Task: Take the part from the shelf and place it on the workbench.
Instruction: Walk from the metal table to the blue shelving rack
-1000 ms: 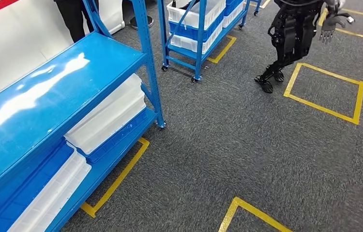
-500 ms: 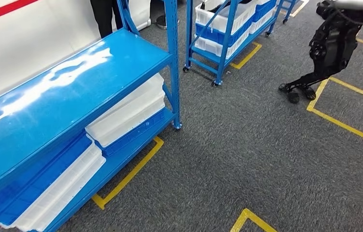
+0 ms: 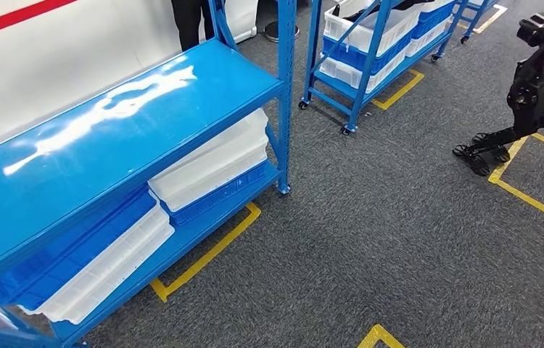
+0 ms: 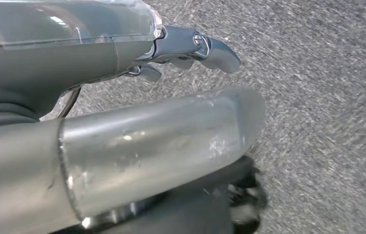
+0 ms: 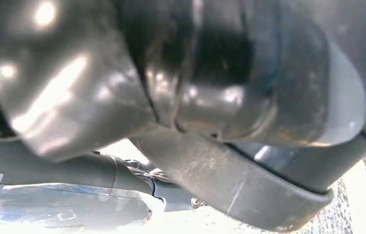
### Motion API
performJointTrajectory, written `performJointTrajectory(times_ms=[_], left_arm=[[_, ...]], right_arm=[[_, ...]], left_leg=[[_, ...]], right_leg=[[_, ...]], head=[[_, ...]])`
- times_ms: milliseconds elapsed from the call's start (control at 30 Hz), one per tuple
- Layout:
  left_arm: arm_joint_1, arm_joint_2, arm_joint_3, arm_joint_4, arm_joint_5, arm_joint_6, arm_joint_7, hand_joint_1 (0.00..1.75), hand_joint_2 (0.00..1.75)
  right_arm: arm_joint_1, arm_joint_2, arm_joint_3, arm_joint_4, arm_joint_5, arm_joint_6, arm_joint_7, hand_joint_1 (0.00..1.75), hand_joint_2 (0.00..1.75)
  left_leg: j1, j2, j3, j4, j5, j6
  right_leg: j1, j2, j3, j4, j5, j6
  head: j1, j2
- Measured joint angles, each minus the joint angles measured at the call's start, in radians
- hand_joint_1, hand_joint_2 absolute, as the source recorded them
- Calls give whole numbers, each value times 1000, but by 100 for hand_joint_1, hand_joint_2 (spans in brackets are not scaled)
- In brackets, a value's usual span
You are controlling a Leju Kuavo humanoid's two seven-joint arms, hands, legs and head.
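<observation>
Shelf (image 3: 120, 127) on the left of the head view, blue and glossy on top, with white trays (image 3: 211, 163) stacked on its lower level; no separate part can be made out on it. Left hand (image 4: 191, 48) hangs over grey carpet (image 3: 371, 239), fingers out, nothing in them. Right hand (image 5: 137, 195): blurred, grip impossible to tell. Another robot (image 3: 537, 94) stands far right.

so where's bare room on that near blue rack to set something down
The near rack's top shelf is bare from end to end. Below it is crowded: white trays and blue bins fill the lower shelf. Open carpet lies between the rack and the yellow floor tape.
</observation>
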Motion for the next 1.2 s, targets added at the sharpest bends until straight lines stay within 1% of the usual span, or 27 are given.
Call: performJointTrajectory(times_ms=[67, 133, 167, 233, 267, 300, 333, 367, 400, 433, 467, 533, 567, 633, 700, 767, 800, 833, 867, 900, 933, 967, 1000, 1067, 1133, 1167, 1200], left_arm=[[1, 0, 0, 0, 0, 0, 0, 0, 0], [2, 1, 0, 0, 0, 0, 0, 0, 0], [1, 0, 0, 0, 0, 0, 0, 0, 0], [-3, 0, 0, 0, 0, 0, 0, 0, 0], [-3, 0, 0, 0, -1, 0, 0, 0, 0], [-2, 0, 0, 0, -1, 0, 0, 0, 0], [-1, 0, 0, 0, -1, 0, 1, 0, 0], [0, 0, 0, 0, -1, 0, 2, 0, 0], [0, 0, 0, 0, -2, 0, 2, 0, 0], [-1, 0, 0, 0, -2, 1, 3, 0, 0], [-1, 0, 0, 0, -1, 1, 3, 0, 0], [-1, 0, 1, 0, -2, 1, 3, 0, 0], [-1, 0, 1, 0, -2, 2, 3, 0, 0], [0, 0, 1, 0, -2, 2, 3, 0, 0], [-1, 0, 1, 0, -2, 1, 3, 0, 0], [-1, 0, 1, 0, -2, 1, 3, 0, 0], [0, 0, 1, 0, -2, 2, 3, 0, 0], [1, 0, 1, 0, -2, 2, 3, 0, 0], [3, 1, 1, 0, -2, 2, 3, 0, 0], [3, 1, 1, 0, -2, 2, 3, 0, 0], [3, 1, 1, 0, -2, 2, 3, 0, 0], [1, 1, 1, 0, -3, 2, 3, 0, 0], [0, 1, 1, 0, -3, 2, 3, 0, 0], [0, 1, 1, 0, -3, 2, 3, 0, 0], [3, 1, 2, 0, -3, 2, 4, 0, 0], [3, 1, 2, 0, -3, 2, 4, 0, 0], [1, 1, 2, 0, -3, 2, 4, 0, 0]], right_arm=[[-2, 0, 0, 0, 0, 0, 0, 0, 0], [-3, 0, 0, 0, 2, 0, -1, 0, 0], [-3, 0, 0, 0, 2, 0, -2, 0, 0], [-3, -1, 0, 0, 3, 0, -4, 0, 0], [-3, -2, 0, 0, 3, 0, -5, 0, 0], [-3, -2, 0, 0, 4, 0, -6, 0, 0], [-3, -2, 0, 0, 4, 0, -7, 0, 0], [-4, -3, 0, 0, 5, 0, -7, 0, 0], [-4, -3, 0, 0, 6, 0, -6, 0, 0], [-3, -3, 0, 0, 8, 0, -4, 0, 0], [-3, -3, 0, 0, 10, 0, -3, 0, 0], [-3, -2, 0, 0, 13, 0, 0, 0, 0], [-3, -2, 0, 0, 14, 1, 0, 0, 0], [-4, 0, 0, 0, 16, 1, 1, 0, 0], [-3, 1, 0, 1, 17, 1, 2, 0, 0], [-1, 1, 0, 1, 17, 1, 2, 0, 0], [-1, 1, 0, 1, 17, 1, 2, 0, 0], [-1, 1, 0, 1, 17, 1, 2, 0, 0], [-1, 1, 0, 1, 17, 1, 3, 0, 0], [-1, 1, 0, 1, 17, 1, 3, 0, 0], [-1, 1, 0, 1, 17, 1, 3, 0, 0], [-1, 1, 0, 1, 17, 1, 3, 0, 0], [-1, 1, -1, 1, 17, 1, 3, 0, 0], [-2, 1, -1, 1, 18, 1, 3, 0, 0], [-4, 0, -1, 0, 18, 0, 3, 0, 0], [-5, 0, -1, 0, 18, 0, 3, 0, 0], [-5, 0, -1, 0, 18, 0, 3, 0, 0]], left_leg=[[-1, -10, 4, -6, 0, 9], [4, -21, 12, -21, 7, 21], [7, -25, 16, -27, 10, 27], [6, -34, 17, -29, 11, 34], [5, -39, 17, -28, 10, 35], [5, -46, 18, -28, 9, 36], [5, -54, 20, -27, 8, 35], [6, -62, 22, -25, 6, 33], [6, -71, 24, -21, 4, 29], [5, -79, 23, -16, 0, 25], [5, -86, 19, -11, -2, 20], [4, -97, 10, -5, -3, 8], [5, -102, 7, -5, -3, 3], [8, -90, -2, 15, -17, -8], [9, -60, -44, 106, -68, -18], [12, -45, -111, 240, -125, -25], [13, -43, -131, 280, -133, -27], [14, -42, -134, 283, -121, -27], [14, -40, -116, 246, -91, -26], [14, -34, -82, 176, -51, -23], [12, -24, -46, 105, -23, -18], [9, -16, -17, 46, -4, -13], [5, -10, 0, 11, 3, -8], [0, -14, 3, -4, 0, 1], [5, -23, 10, -16, 6, 13], [8, -27, 14, -23, 10, 20], [11, -31, 17, -28, 13, 25]], right_leg=[[0, -7, 4, -3, -2, 10], [-1, 9, 0, 19, -20, 20], [-2, 23, -17, 56, -42, 24], [-4, 44, -79, 176, -101, 29], [-5, 47, -109, 232, -119, 30], [-5, 49, -126, 260, -118, 31], [-5, 50, -124, 253, -97, 32], [-6, 52, -104, 207, -60, 32], [-8, 59, -75, 141, -22, 31], [-9, 71, -48, 79, 4, 29], [-9, 83, -30, 36, 17, 27], [-7, 96, -24, 13, 15, 20], [-6, 92, -25, 11, 16, 14], [-8, 80, -22, 4, 19, 1], [-8, 63, -18, 0, 19, -10], [-6, 45, -18, -1, 17, -15], [-5, 37, -17, 0, 16, -16], [-4, 30, -15, 0, 14, -16], [-4, 25, -12, 0, 13, -15], [-4, 20, -8, 0, 10, -13], [-3, 15, -4, 0, 8, -10], [-2, 10, -2, 0, 5, -6], [-1, 6, 0, 0, 3, -1], [1, -1, 2, -3, 3, 11], [0, 2, 6, 0, -4, 21], [-1, 12, -2, 21, -21, 25], [-2, 25, -22, 66, -48, 28]], head=[[0, 0], [0, 0], [1, 0], [1, 0], [1, 0], [1, 0], [1, 0], [1, 0], [1, 0], [1, 0], [1, 0], [1, 0], [0, 0], [0, 0], [0, 0], [-1, 0], [-1, 0], [-1, 0], [-1, 0], [-1, 0], [-1, 0], [-1, 0], [-1, 0], [-1, 0], [0, 0], [0, 0], [0, 0]])
